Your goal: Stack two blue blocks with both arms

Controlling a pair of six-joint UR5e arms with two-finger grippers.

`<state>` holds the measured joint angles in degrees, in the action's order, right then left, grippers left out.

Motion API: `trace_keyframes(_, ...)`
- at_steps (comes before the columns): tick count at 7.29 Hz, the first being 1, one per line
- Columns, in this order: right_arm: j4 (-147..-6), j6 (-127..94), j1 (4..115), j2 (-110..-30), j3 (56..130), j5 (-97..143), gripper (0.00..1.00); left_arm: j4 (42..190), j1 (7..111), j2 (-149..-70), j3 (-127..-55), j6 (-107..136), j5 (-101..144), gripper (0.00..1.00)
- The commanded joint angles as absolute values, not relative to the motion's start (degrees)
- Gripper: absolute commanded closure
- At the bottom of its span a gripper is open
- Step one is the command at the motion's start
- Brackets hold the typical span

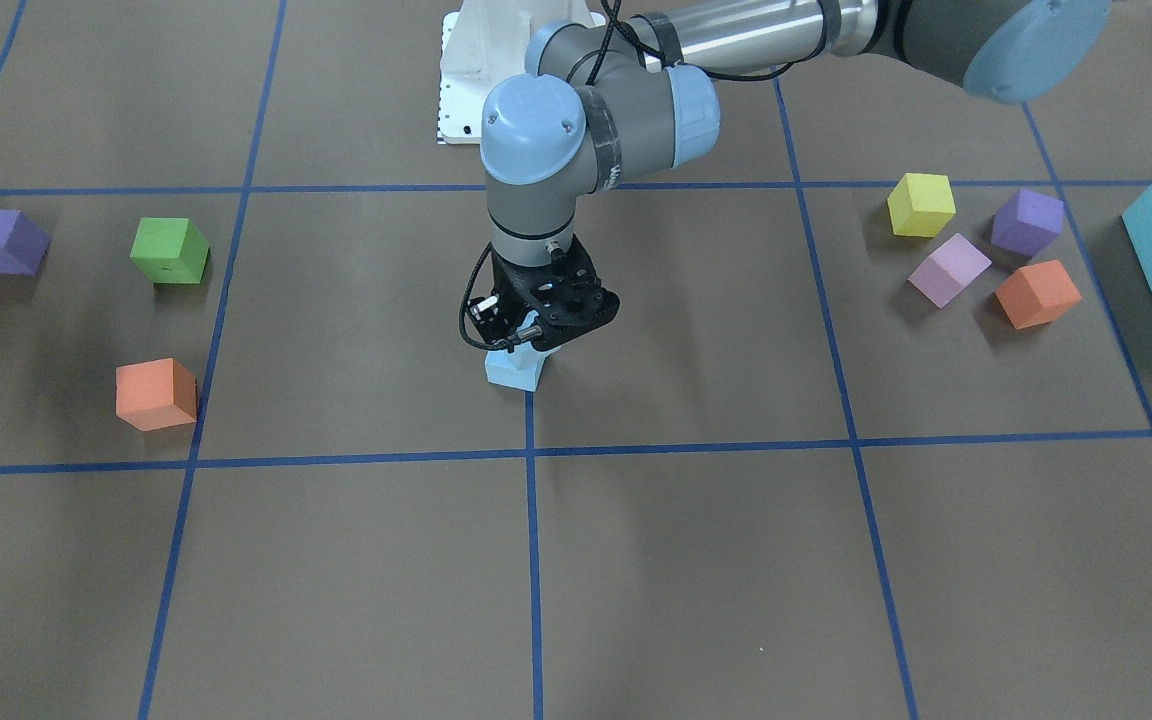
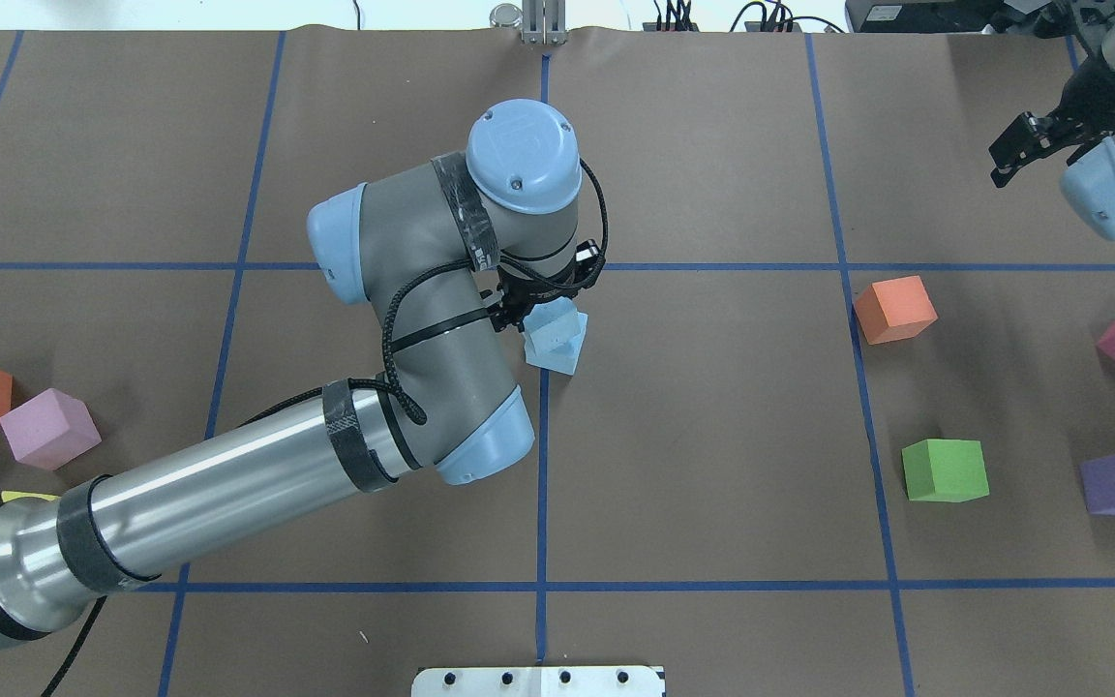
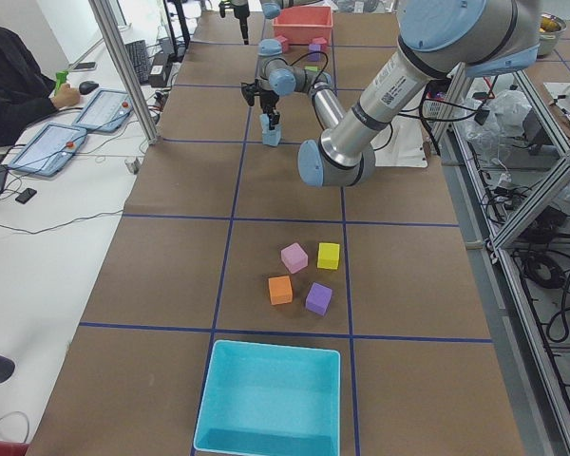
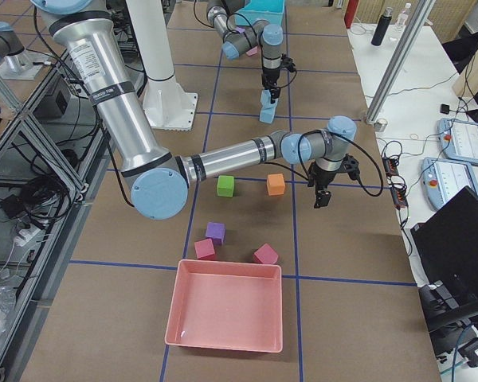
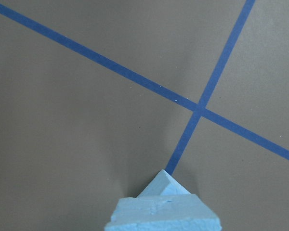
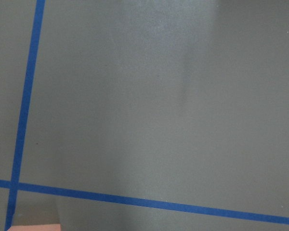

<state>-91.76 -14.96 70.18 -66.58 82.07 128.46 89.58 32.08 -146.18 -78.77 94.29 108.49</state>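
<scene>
**Top block between left fingers**
They grip it, twisted above lower block, mid-counter; right fingers, at 2 o'clock: empty.

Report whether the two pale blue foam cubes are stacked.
Not yet stacked: the upper cube is held skewed above the lower cube, under the left gripper.

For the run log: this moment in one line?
phase: stacking | left gripper: at upper blue block, above lower blue block | right gripper: away, empty
</scene>
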Motion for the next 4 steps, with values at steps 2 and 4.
trace_keyframes(2, -91.49, -15.03, 70.22, -66.8, 82.09, 128.5, 0.0, 90.0, 31.64, -147.74, -77.26, 94.57, 107.58, 0.61)
trace_keyframes(4, -91.49, -15.03, 70.14, -66.88, 82.09, 128.58, 0.0, 89.91, 31.64, -148.01, -76.56, 94.05, 107.58, 0.58)
